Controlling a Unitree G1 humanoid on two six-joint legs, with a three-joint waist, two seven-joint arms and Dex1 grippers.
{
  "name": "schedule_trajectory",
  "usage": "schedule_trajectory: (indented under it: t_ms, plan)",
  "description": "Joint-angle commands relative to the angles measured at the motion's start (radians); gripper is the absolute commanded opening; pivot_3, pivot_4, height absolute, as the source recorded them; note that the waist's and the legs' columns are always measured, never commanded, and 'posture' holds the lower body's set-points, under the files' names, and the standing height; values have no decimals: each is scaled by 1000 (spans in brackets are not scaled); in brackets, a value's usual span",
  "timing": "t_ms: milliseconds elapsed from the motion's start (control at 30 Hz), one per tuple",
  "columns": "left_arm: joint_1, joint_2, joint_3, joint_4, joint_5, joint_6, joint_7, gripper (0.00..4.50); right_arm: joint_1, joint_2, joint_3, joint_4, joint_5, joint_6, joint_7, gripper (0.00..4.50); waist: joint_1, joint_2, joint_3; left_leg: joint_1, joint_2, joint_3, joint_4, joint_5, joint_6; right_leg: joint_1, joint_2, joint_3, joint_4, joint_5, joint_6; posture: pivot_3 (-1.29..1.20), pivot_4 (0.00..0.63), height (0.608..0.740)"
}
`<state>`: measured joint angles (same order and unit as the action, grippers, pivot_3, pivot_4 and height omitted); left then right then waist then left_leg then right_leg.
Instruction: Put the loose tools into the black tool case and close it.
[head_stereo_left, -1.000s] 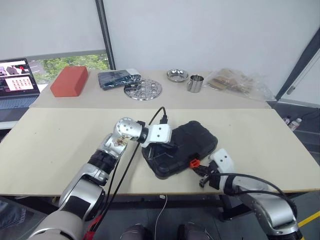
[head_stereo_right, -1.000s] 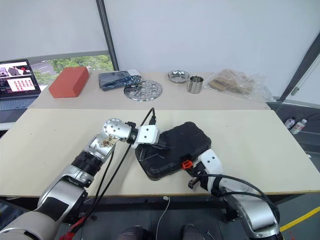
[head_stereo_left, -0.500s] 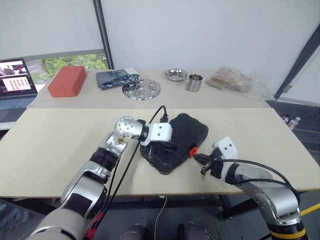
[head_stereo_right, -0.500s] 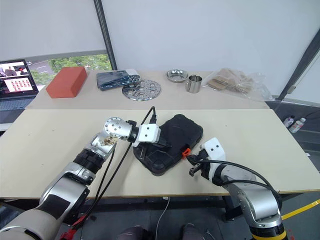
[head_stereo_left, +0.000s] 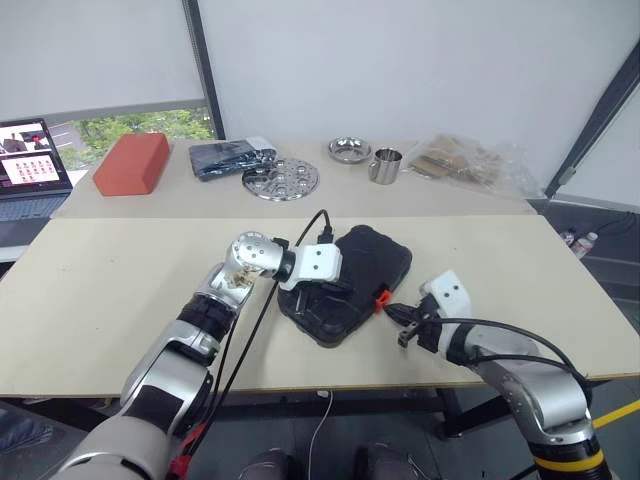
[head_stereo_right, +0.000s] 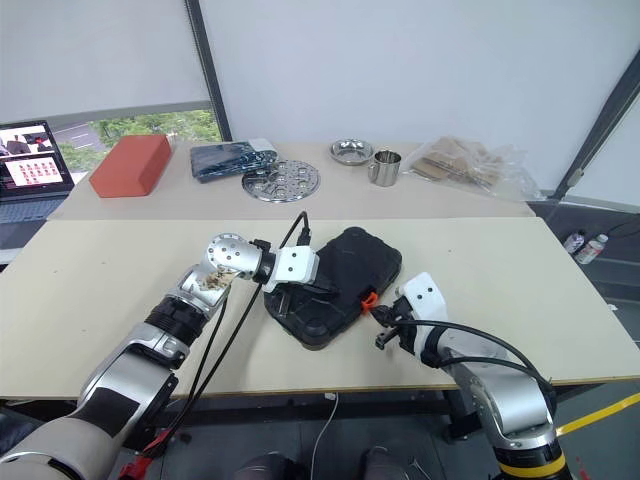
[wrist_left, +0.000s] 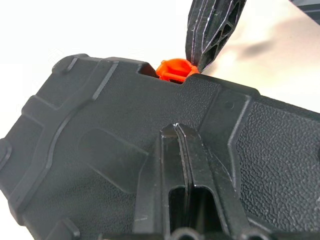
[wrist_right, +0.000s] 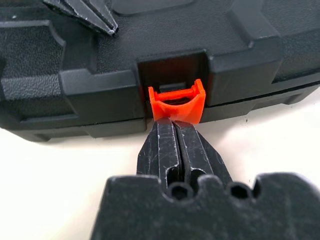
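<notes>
mostly bare beige table (head_stereo_left: 100, 300), white wall (head_stereo_left: 400, 60)

Two beige tables (head_stereo_left: 90, 300) stand before a white wall (head_stereo_left: 400, 70) and a window (head_stereo_left: 140, 128) showing greenery

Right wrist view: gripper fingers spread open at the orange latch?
No, the right gripper has its fingers pressed together, tips at the orange latch.

Black textured tool case (head_stereo_left: 345, 285) w/ orange latch (wrist_right: 177, 102), black gripper fingers (wrist_right: 175, 150) on white-silver arms, beige table (head_stereo_left: 100, 300), red-orange block (head_stereo_left: 131, 163), shiny steel bowl (head_stereo_left: 349, 150) & cup (head_stereo_left: 383, 165), dk blue packet (head_stereo_left: 226, 157).
</notes>
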<state>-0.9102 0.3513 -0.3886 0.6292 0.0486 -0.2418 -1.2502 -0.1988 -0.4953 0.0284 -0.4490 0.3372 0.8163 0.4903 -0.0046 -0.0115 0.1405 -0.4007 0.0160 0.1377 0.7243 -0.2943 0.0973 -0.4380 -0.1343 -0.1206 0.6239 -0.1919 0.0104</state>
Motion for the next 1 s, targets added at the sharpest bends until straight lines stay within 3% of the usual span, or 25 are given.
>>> schedule_trajectory:
  t_ms: [33, 267, 300, 367, 400, 433, 567, 700, 833, 1000]
  plan:
    - [56, 4, -67, 77, 73, 21, -26, 11, -64, 14, 0, -11, -18, -71, -11, 41, -2, 0, 0, 0, 0, 0, -1, 0, 0, 0, 0, 0, 0, 0, 0, 0, 150, 734]
    - [59, 38, -29, 76, 56, 60, -14, 11, 3, -47, -56, -82, 32, -13, 50, 41, -2, 0, 0, 0, 0, 1, -4, 2, 2, 1, 0, 0, -3, 0, 0, 0, 150, 734]
    - [63, 63, 9, 56, 17, 123, -31, 516, 41, -90, -102, -117, 64, 9, 90, 597, 1, 0, 0, 0, 0, 0, -5, 2, 2, 1, 0, 0, -4, 0, 0, 0, 150, 734]
    - [75, 117, 81, 3, -60, 245, -69, 853, 110, -177, -187, -168, 123, 23, 177, 952, -3, -1, -1, 0, 0, 1, -8, 2, 2, 1, 0, 0, -6, 0, 0, 0, 150, 734]
    - [84, 150, 114, -27, -93, 292, -87, 1437, 139, -220, -236, -180, 154, 18, 230, 1541, -7, 1, 0, 1, 0, 0, -11, 3, 4, 1, 2, 0, -10, 0, 0, 0, 150, 734]
    - [97, 185, 142, -60, -120, 334, -100, 1683, 162, -259, -287, -184, 190, 14, 279, 1816, -14, 2, 0, -2, 0, 0, -13, 3, 4, 0, 3, 0, -11, 0, 0, 0, 150, 734]
    - [186, 427, 303, -252, -310, 578, -245, 2970, 211, -468, -536, -95, 340, 32, 534, 3085, -32, 2, 3, 0, 1, 2, -15, 6, -5, -1, 7, 1, -11, 0, -4, 0, 150, 734]
    - [283, 619, 411, -400, -419, 762, -307, 4422, 213, -618, -652, 46, 409, 34, 730, 4451, -10, 0, 13, -1, 1, 1, -18, 6, -6, -1, 10, 0, -12, -4, 0, 0, 150, 734]
    - [420, 732, 522, -521, -510, 846, -336, 4489, 170, -712, -643, 173, 421, -7, 858, 4500, 18, 2, 18, -4, -2, 0, -17, 5, -4, -2, 3, -1, -15, -4, 1, 0, 150, 734]
    - [521, 706, 585, -610, -544, 850, -240, 4489, 65, -713, -516, 240, 393, -73, 868, 4500, 26, 3, 19, -5, -4, -3, -17, -1, -11, -3, -6, -1, -17, -5, 2, 0, 150, 734]
